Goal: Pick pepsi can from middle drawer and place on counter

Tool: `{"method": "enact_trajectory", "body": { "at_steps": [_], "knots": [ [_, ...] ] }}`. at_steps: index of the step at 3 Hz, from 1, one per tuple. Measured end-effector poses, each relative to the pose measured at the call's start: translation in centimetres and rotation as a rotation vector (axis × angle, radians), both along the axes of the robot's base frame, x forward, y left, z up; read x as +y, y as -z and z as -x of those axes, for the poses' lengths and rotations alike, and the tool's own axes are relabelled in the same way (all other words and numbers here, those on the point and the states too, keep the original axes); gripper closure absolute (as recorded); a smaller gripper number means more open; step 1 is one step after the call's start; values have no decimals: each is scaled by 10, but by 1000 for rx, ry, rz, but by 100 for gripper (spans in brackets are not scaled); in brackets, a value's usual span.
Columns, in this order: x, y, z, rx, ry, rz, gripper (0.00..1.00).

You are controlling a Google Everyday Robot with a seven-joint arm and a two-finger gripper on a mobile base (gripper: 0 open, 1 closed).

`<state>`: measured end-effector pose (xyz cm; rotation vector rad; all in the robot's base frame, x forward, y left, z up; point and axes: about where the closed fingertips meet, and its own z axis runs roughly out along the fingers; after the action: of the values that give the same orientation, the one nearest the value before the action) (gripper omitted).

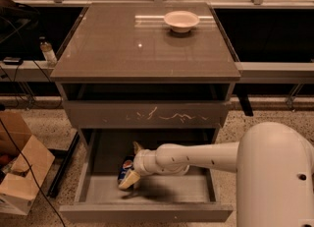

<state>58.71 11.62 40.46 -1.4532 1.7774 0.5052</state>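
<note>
Sitting inside the smooth middle drawer (171, 192), gripper (131, 165) adjoins cylindrical pepsi can (126, 166).

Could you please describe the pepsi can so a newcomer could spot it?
Under the counter, the cabinet's middle drawer stands pulled out. In its left half, by the gripper, sits the pepsi can: small, blue, round-logoed, unlike the white bowl on top.
</note>
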Motion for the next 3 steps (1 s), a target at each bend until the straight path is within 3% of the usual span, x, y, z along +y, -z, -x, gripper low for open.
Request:
{"method": "enact_trajectory", "body": {
  "at_steps": [1, 3],
  "knots": [
    [-5, 10, 8, 26, -11, 31, 0],
    [6, 27, 23, 88, -11, -3, 49]
  ]
}}
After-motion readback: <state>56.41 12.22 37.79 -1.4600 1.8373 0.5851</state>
